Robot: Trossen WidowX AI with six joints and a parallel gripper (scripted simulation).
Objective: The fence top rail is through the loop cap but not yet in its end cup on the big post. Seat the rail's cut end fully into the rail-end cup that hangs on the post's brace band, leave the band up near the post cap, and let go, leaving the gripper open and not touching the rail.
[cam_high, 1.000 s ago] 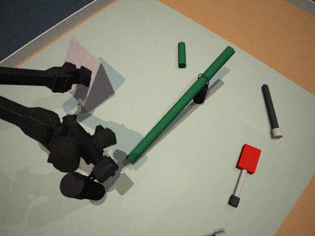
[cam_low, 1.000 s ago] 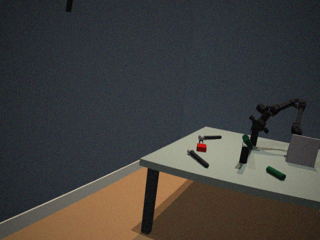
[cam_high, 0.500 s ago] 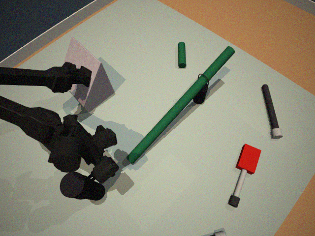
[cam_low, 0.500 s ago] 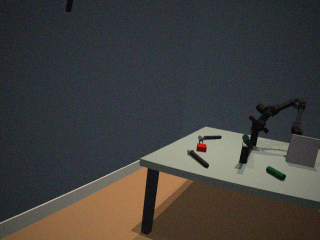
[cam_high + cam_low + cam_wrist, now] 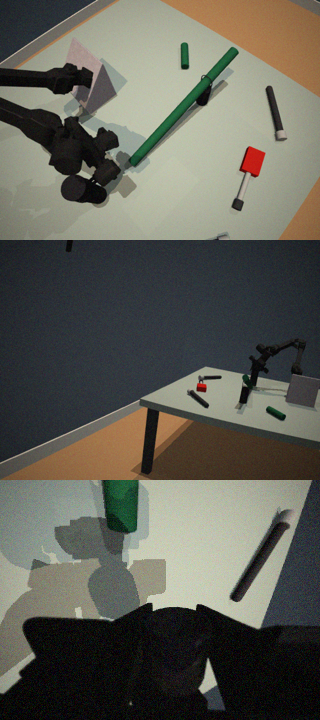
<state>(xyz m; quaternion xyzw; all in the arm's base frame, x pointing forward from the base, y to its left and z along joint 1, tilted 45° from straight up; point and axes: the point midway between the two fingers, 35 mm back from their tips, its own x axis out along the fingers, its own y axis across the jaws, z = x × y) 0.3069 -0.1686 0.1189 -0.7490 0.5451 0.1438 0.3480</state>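
Green cylindrical rail (image 5: 175, 116) (image 5: 247, 381) (image 5: 122, 505), through the thin dark loop (image 5: 210, 86), its near end apart from the big black round post (image 5: 73, 187) (image 5: 254, 378) (image 5: 177, 635).
The post stands between my jaws (image 5: 92, 180) (image 5: 255, 367); clenched or released, I cannot tell.

In the top view, shows a short green cylinder (image 5: 184, 55) (image 5: 275, 413) lying at the far side, right of a pinkish wedge-like block (image 5: 96, 85) (image 5: 302, 389). Farther right, shows a dark pale-ended rod (image 5: 275, 111) (image 5: 199, 398). Nearer, shows a red block (image 5: 253, 161) (image 5: 201, 387) on a pale shaft (image 5: 243, 186) with a dark end (image 5: 237, 204). At the near edge, includes another pale-ended rod (image 5: 223, 237) (image 5: 211, 377) (image 5: 260, 562), partly cropped.
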